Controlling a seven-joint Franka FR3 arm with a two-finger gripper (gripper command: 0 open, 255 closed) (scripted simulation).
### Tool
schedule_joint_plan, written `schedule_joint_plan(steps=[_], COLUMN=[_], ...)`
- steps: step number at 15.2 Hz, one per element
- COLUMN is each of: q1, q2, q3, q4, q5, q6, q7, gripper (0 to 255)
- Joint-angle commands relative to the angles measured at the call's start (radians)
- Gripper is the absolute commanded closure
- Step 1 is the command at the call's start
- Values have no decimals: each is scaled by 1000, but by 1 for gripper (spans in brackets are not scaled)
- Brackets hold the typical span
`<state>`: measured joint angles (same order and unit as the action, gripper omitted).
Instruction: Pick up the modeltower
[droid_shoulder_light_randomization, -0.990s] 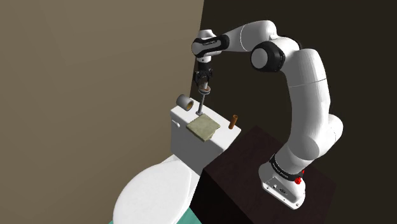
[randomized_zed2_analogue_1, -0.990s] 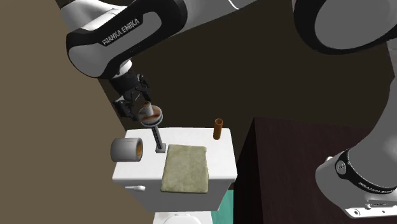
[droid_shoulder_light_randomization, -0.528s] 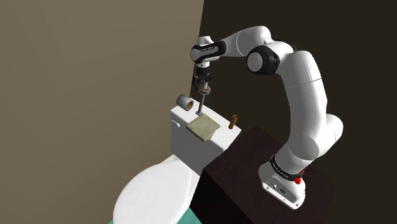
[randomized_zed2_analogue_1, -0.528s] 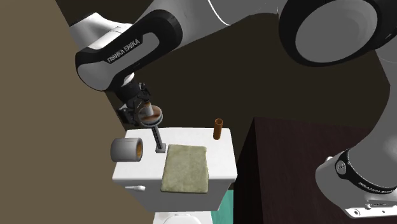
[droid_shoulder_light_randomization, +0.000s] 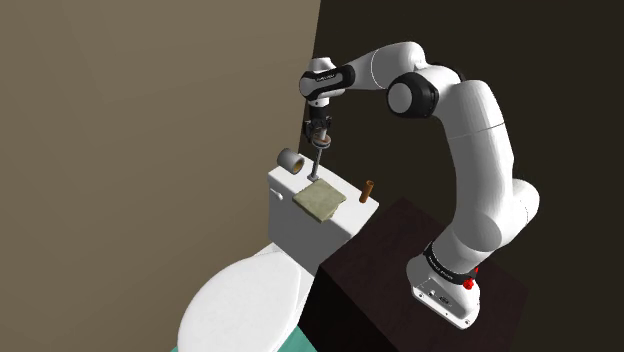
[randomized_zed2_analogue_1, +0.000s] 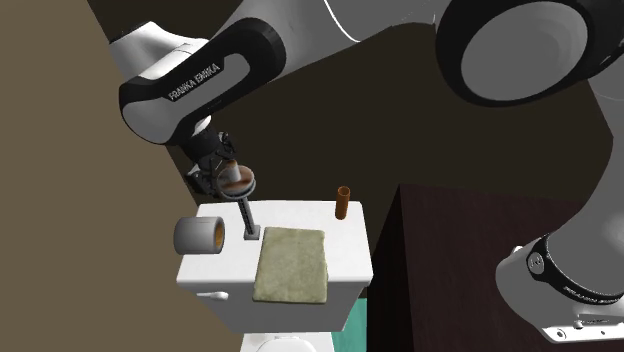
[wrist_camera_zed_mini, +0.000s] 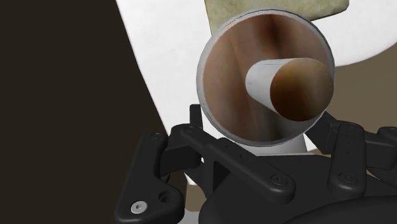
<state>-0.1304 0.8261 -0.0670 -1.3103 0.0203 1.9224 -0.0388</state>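
Observation:
The model tower (randomized_zed2_analogue_1: 245, 211) stands upright at the back of the white toilet tank (randomized_zed2_analogue_1: 210, 272): a thin dark pole on a small square base, topped by a grey-rimmed brown disc (wrist_camera_zed_mini: 232, 83) with a stubby brown-capped knob. In the shoulder view the tower (droid_shoulder_light_randomization: 316, 162) rises just below my gripper (droid_shoulder_light_randomization: 319, 135). My black gripper (randomized_zed2_analogue_1: 225, 178) comes down from above and sits around the disc. In the wrist view my gripper (wrist_camera_zed_mini: 261, 124) has its two fingers pressed against the disc's lower edge on either side, shut on the tower's top.
On the tank (droid_shoulder_light_randomization: 340, 228) lie a grey roll (randomized_zed2_analogue_1: 199, 235) at the second exterior view's left, an olive folded cloth (randomized_zed2_analogue_1: 291, 263) in the middle and a short brown cylinder (randomized_zed2_analogue_1: 343, 202) at the back right. A dark box (randomized_zed2_analogue_1: 450, 260) stands beside the tank. The white toilet lid (droid_shoulder_light_randomization: 240, 305) lies below, with a wall close behind.
The arm's elbow shifted and the hand sank a little onto the tower's top. The fingers have since drawn in against the disc. The tower stands where it was.

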Motion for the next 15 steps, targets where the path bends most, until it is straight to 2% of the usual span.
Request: schedule_joint_plan(steps=[1,3,15], q1=[0,1,2], q2=[2,-3,-81], q3=[0,0,-3], q4=[-1,-9,23], q5=[0,0,-4], q6=[-1,3,-107], q7=[0,1,0], gripper=[255,255,255])
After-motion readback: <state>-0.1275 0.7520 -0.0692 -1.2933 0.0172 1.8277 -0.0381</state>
